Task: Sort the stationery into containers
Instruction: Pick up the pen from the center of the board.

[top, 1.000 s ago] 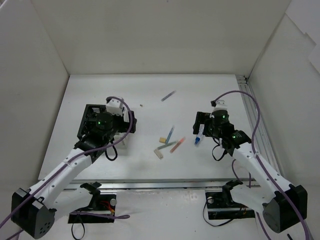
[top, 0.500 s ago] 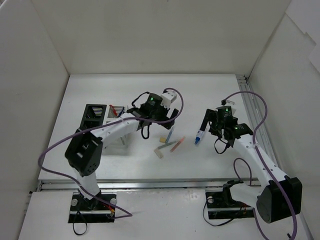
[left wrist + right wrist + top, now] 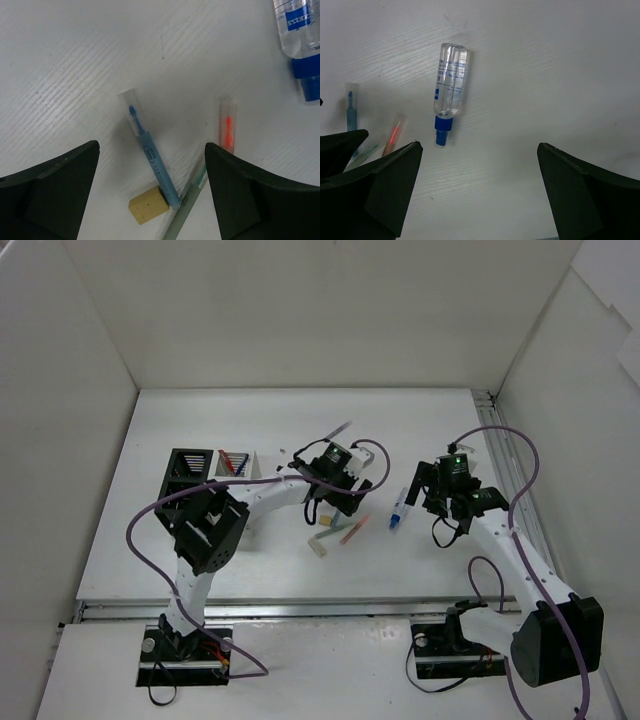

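Plainly, we saw the left end effector (image 3: 151, 150) with its two dark fingers (image 3: 50, 190) spread apart and gripping nothing. It hung over the middle of the desk (image 3: 400, 420), and in the left wrist view a blue pen (image 3: 150, 160) with a clear cap lay on the desk in the gap between those fingers. At that pen's lower end a beige eraser (image 3: 148, 210) touched it, and a green pen (image 3: 189, 207) ran off just beside it. To the right lay an orange pen (image 3: 227, 127), also clear-capped, apart from the blue one. We found the right end effector (image 3: 479, 146) likewise wide apart and empty. It was poised near a clear tube (image 3: 449, 85) with a blue cap, which lay flat on the desk beyond the fingertips, cap toward the near edge. From above, we noted a second eraser (image 3: 318, 548) on the near side of the pen cluster and a grey pen (image 3: 337, 430) farther back, well apart from the rest. On the left stood the black organiser (image 3: 188, 472) and the white slatted organiser (image 3: 247, 472) side by side. Red and blue pens (image 3: 232, 460) lay in the white one, and the left arm (image 3: 270, 495) reached across beside them.
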Available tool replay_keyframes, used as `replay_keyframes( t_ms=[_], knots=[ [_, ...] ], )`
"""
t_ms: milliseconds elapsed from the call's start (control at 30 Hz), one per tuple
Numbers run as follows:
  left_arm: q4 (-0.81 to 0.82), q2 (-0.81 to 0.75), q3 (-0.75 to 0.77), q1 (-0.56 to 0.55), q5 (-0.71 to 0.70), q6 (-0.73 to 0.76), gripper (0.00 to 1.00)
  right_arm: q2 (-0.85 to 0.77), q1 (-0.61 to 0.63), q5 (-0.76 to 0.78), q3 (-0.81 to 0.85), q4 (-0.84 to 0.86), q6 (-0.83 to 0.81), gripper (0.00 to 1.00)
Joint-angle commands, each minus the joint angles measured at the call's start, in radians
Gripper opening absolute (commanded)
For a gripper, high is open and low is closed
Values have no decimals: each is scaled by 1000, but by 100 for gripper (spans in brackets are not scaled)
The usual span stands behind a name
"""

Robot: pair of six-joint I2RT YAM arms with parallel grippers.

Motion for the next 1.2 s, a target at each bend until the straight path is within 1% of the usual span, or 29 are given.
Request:
replay_keyframes(
  t_ms=[0,33,67,133,167,233,267,333,367,467,500,533,633,700,833,933,967,1033,1067,1100,1133,1167],
  knots=[
    [-6,-3,53,-7,-25,-17,79,-11,-11,18,18,0,-10,98],
    [-5,8,53,-7,-35,-23,78,-10,-11,15,18,-1,-12,98],
    [-6,11,57,-7,-42,-27,73,-10,-14,17,18,-3,-13,98],
    [-8,24,61,-7,-55,-32,68,-13,-14,18,15,-3,-12,98],
    [-12,28,66,-7,-57,-33,63,-16,-14,20,12,-4,-13,98],
    [-9,42,67,-7,-63,-38,59,-19,-14,23,11,-6,-13,98],
    [-5,48,69,-7,-66,-44,52,-20,-17,24,10,-6,-13,98],
    [-9,68,80,-7,-63,-66,44,-20,-14,26,10,-7,-13,98],
    [-11,73,86,-7,-60,-67,37,-20,-16,26,10,-7,-10,98],
    [-15,83,89,-17,-68,-56,27,-20,-17,24,5,-9,-10,98],
    [-12,80,89,-26,-95,-58,21,-20,-17,24,5,-11,-13,98],
    [-12,77,90,-26,-100,-58,12,-22,-16,24,5,-11,-13,98],
    [3,68,110,-26,-129,-53,0,-20,-16,24,5,-11,-10,98],
    [21,64,133,-26,-140,-46,0,-23,-17,21,5,-11,-10,98],
    [52,39,227,-15,-140,-27,0,-40,-16,12,19,-11,-17,98],
    [95,-22,224,10,-105,-26,0,-71,-17,6,21,-11,-15,98],
    [130,-48,207,25,-100,-27,0,-79,-17,2,15,-9,-15,98],
    [169,-143,124,37,-105,-32,0,-108,-14,-8,8,-8,-21,98],
    [214,-229,83,49,-115,-33,0,-120,-17,-11,2,-9,-26,98],
    [242,-277,39,49,-143,-33,0,-143,-17,-14,-1,-6,-33,98],
    [283,-321,-67,62,-163,-41,0,-151,-16,-15,-4,0,-39,98],
    [352,-429,-127,74,-227,-55,0,-163,-17,-20,-13,6,-50,98]
  ],
)
